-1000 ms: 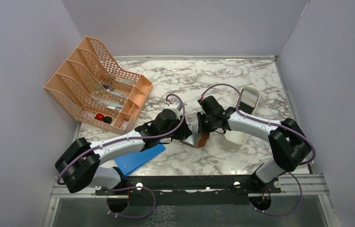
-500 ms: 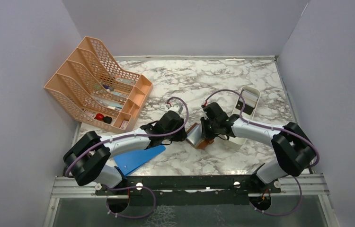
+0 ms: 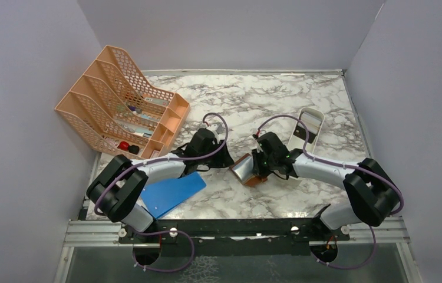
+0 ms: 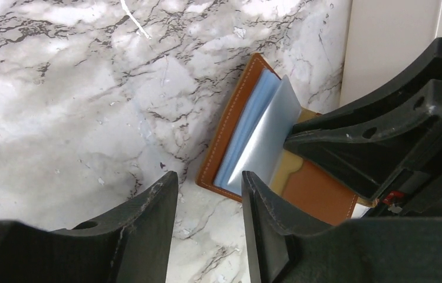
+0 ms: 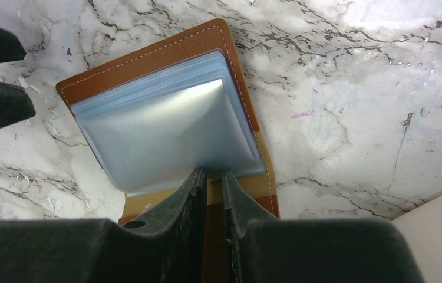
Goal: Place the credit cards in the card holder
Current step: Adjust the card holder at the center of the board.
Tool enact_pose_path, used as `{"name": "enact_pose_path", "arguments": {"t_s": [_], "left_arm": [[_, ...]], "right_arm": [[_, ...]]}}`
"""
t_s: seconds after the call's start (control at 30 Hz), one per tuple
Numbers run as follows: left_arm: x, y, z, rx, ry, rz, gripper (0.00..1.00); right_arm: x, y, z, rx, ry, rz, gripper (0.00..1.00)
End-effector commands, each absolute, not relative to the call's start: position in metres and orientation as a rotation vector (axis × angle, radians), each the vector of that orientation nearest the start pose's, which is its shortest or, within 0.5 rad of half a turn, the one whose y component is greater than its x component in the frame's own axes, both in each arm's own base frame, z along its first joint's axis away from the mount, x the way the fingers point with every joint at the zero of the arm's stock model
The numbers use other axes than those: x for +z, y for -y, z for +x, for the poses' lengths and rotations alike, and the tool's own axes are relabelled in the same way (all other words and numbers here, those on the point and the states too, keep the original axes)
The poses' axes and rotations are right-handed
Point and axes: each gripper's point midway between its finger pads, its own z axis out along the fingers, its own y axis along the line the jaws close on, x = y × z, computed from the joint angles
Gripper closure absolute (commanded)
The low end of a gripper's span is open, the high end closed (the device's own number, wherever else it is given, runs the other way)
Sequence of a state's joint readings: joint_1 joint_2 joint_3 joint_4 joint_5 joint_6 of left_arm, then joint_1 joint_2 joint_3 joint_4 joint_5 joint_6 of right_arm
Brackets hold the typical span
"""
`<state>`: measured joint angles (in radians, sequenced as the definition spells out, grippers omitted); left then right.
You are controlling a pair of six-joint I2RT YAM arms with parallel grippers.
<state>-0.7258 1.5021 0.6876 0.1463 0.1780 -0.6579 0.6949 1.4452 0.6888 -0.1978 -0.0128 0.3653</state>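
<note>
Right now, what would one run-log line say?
left gripper open, empty | right gripper nearly shut, touching sleeve | card holder lying open

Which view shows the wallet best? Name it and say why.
Right wrist. The wallet lies open, large in frame, its clear sleeves facing the camera, one touched by the right gripper. Left wrist sees it at an angle, partly behind that gripper. Top shows it small.

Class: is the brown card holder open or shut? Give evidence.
Open: the card holder lies spread, inside facing up, and the right gripper touches one clear plastic sleeve.
</note>
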Motion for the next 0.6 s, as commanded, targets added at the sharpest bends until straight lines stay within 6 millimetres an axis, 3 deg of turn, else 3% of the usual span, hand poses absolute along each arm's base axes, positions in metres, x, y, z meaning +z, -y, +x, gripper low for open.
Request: {"name": "enact_pose_path", "arguments": {"t_s": [0.0, 0.1, 0.4, 0.57], "left_arm": [[0.074, 0.315, 0.244, -1.121, -2.342, 0.300, 0.52], [0.076, 0.323, 0.245, -1.151, -2.334, 0.352, 0.51], [0.043, 0.332, 0.254, -1.131, -2.407, 0.406, 0.50], [0.039, 0.323, 0.262, -1.060, -2.417, 0.399, 0.49]], "right_arm": [[0.028, -0.222, 0.235, 0.464, -2.500, -0.463, 0.79], [0.029, -0.223, 0.235, 0.472, -2.493, -0.467, 0.79], [0.028, -0.224, 0.232, 0.489, -2.492, -0.469, 0.79], [0.029, -0.224, 0.231, 0.492, -2.493, -0.474, 0.79]]}}
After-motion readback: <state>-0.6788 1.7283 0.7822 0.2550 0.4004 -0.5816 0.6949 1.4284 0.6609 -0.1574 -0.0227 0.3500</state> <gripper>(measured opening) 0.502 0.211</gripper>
